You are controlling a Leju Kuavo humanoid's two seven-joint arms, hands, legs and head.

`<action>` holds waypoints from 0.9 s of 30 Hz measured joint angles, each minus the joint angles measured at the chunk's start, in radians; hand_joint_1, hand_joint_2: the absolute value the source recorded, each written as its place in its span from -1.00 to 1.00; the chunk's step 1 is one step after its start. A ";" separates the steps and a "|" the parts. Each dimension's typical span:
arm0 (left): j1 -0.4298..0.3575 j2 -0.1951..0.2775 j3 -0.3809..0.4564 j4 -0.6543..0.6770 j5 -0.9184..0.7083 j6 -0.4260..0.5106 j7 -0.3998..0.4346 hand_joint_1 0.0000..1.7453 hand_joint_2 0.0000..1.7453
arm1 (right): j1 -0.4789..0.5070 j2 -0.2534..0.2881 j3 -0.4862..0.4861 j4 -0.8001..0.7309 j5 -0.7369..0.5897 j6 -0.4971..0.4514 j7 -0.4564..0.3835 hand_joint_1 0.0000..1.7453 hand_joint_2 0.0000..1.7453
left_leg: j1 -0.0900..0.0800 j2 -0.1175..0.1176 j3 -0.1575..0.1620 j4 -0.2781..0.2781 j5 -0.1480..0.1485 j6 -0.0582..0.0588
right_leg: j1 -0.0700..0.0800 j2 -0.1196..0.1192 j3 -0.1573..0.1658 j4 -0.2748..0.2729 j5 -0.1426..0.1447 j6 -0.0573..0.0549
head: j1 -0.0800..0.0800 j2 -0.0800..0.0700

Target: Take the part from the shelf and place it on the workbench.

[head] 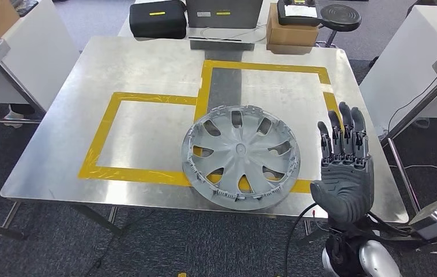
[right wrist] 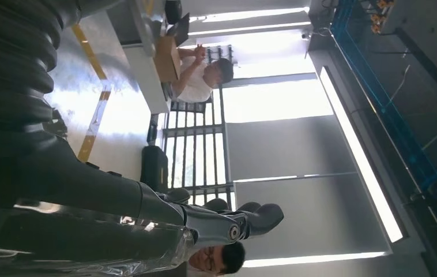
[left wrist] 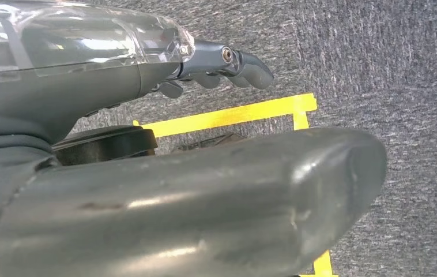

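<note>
The grey wheel cover (head: 240,157) lies flat on the metal counter (head: 147,63), face down, straddling the near strip of the yellow tape outline (head: 112,109), with its near rim close to the counter's front edge. Lying unsupported like that, it reads as already set down, so the placing step looks finished or nearly so. The right hand (head: 344,167) stands upright just beside the cover, on the side away from the tape's left rectangle, palm toward the camera and holding nothing; its fingers (head: 343,135) are straight, raised and slightly apart, clear of the cover's rim with a gap between them. That pose suits a hand that has let go. The left hand (left wrist: 216,63) hangs over grey carpet (left wrist: 389,69) marked with yellow floor tape (left wrist: 233,113), its fingers extended nearly straight, holding nothing. Beyond the cover, at the counter's far edge, sit a black case (head: 157,18) and a cardboard box (head: 290,33).
</note>
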 joint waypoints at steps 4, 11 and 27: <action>0.000 0.000 0.000 0.000 0.000 0.000 0.000 -1.00 -1.00 | 0.005 0.004 -0.005 -0.008 0.000 0.000 0.000 -1.00 1.00 | 0.000 0.001 0.000 0.000 0.000 0.000 | 0.000 0.001 0.000 0.000 0.000 0.000 | 0.000 0.000; 0.000 0.001 0.000 0.000 0.004 0.003 -0.003 -1.00 -1.00 | 0.027 0.035 -0.045 -0.059 -0.003 0.014 0.003 -1.00 1.00 | 0.000 0.005 0.001 0.000 0.000 0.000 | 0.000 0.003 0.000 0.000 0.001 0.001 | 0.000 0.000; -0.002 0.001 0.009 0.000 0.020 0.008 0.012 -1.00 -1.00 | 0.031 0.108 -0.026 -0.064 -0.049 0.014 -0.019 -1.00 1.00 | -0.005 0.013 0.002 -0.005 0.014 0.026 | -0.010 0.010 -0.005 0.007 -0.003 0.022 | -0.004 0.000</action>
